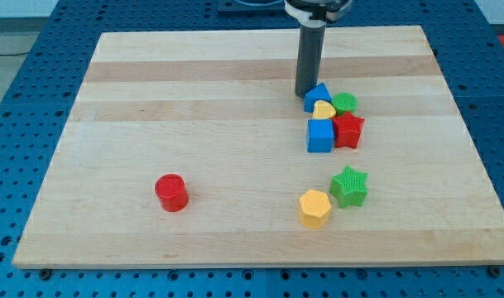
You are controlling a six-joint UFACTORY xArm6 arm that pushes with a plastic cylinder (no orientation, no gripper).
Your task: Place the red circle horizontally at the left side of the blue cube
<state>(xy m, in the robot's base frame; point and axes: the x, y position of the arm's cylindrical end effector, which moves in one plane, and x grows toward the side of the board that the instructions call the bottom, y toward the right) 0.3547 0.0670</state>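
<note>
The red circle [171,192] is a short red cylinder at the board's lower left. The blue cube [319,136] sits far to its right, in a cluster right of centre. My tip [305,93] is at the view's top of that cluster, just left of a blue triangular block [317,95] and close to it. The tip is far from the red circle, up and to the right of it.
Around the blue cube are a yellow heart [324,109], a green round block [345,103] and a red star-like block [348,130]. A green star [349,185] and a yellow hexagon [315,207] lie lower down. The wooden board [235,240] rests on a blue table.
</note>
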